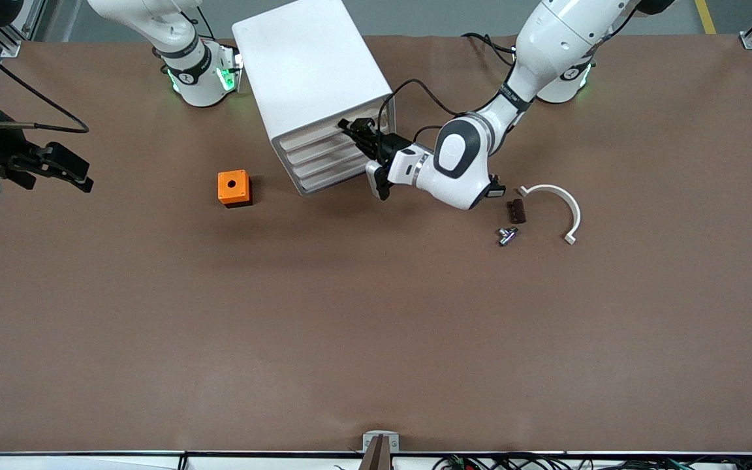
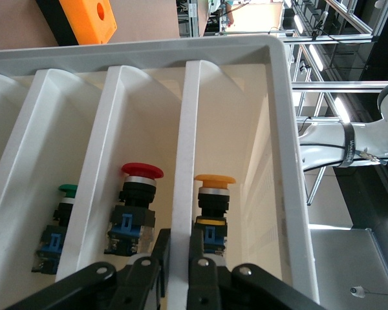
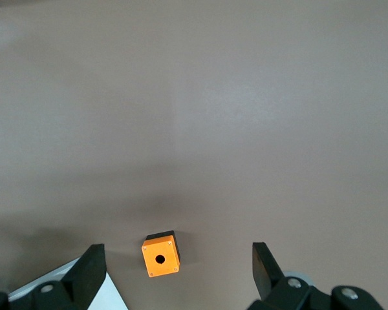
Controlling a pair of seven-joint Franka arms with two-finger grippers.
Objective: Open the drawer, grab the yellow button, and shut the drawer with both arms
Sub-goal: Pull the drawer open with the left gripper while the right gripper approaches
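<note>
You see a white drawer (image 2: 181,213) wall between the left gripper (image 2: 176,261) black fingers (image 2: 204,274), just past them a button (image 2: 213,194) with orange cap, black body, blue bit; beside it red-capped (image 2: 141,171) and green-capped (image 2: 67,189) ones; an orange cube (image 3: 160,256), black-holed, between the right gripper's black fingers (image 3: 265,268) on brown table (image 1: 350,326)

A robotics lab — aluminium framing (image 2: 323,84), cables (image 1: 480,462), brown-covered table (image 1: 376,326).

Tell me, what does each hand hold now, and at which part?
The left hand is shut on the top drawer's front wall, beside the orange-capped button. The right hand is open, holding nothing.
</note>
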